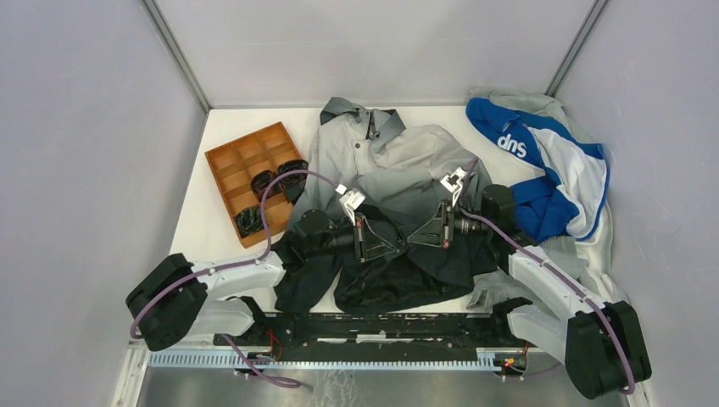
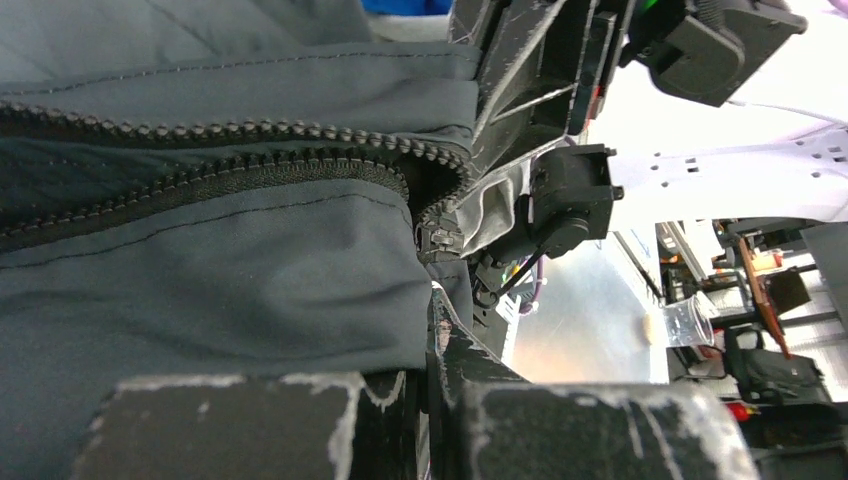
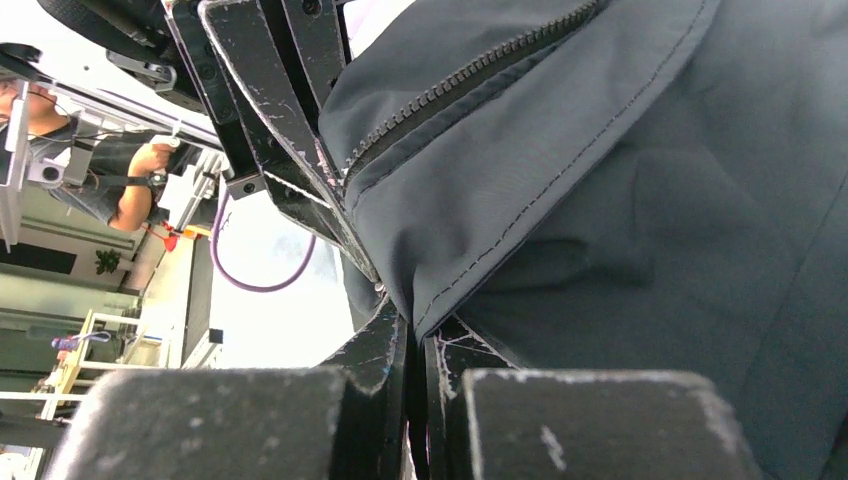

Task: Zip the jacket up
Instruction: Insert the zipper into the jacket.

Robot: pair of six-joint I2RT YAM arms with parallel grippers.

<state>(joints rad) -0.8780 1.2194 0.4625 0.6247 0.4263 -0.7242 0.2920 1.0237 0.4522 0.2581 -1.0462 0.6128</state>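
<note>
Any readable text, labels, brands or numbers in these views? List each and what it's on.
"sup": white lettering on the blue-and-white garment, upside down in the top view; cannot tell whether more letters follow.
No readable text on the jacket or in either wrist view.

jacket (image 1: 398,153): lower front is lying hidden beneath both arms' wrists.
zipper (image 2: 230,170): is running off the picture's left edge, its other end tucking out of sight among folds.
dark items (image 1: 253,222): sitting in the tray (image 1: 240,154), are showing too small to identify.
</note>
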